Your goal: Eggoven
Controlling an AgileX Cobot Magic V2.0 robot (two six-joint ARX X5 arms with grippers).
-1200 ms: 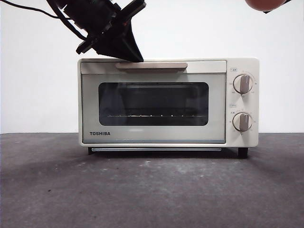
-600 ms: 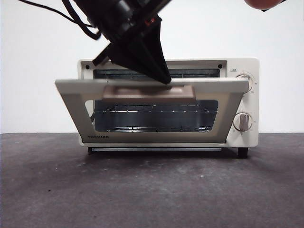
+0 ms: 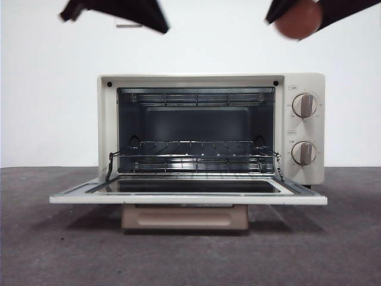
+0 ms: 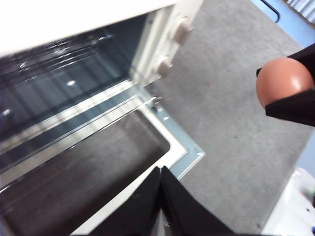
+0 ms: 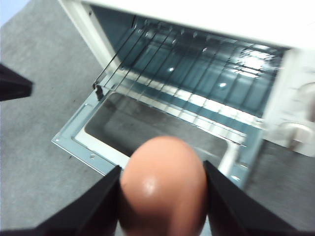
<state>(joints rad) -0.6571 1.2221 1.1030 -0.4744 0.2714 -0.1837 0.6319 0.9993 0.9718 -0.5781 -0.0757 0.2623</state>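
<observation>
The cream TOSHIBA oven [image 3: 107,119] stands in the middle of the table with its door [image 3: 178,198] swung fully down and flat, the beige handle [image 3: 184,217] beneath it. A wire rack [image 3: 190,156] shows inside. The reddish-brown egg [image 3: 299,19] hangs high above the oven's knob side, and my right gripper [image 5: 161,167] is shut on the egg [image 5: 162,184]. My left gripper [image 4: 160,171] is shut with nothing in it, up over the front edge of the open door [image 4: 98,162]. In the front view it is the dark shape at the top left [image 3: 119,12].
Two knobs [image 3: 304,105] sit on the oven's right panel. The dark grey tabletop [image 3: 333,250] runs in front of and beside the oven. A white wall stands behind it.
The oven door went from shut to half open to fully down. My left gripper left the handle and rose to the top left. My right gripper with the egg came down and leftward.
</observation>
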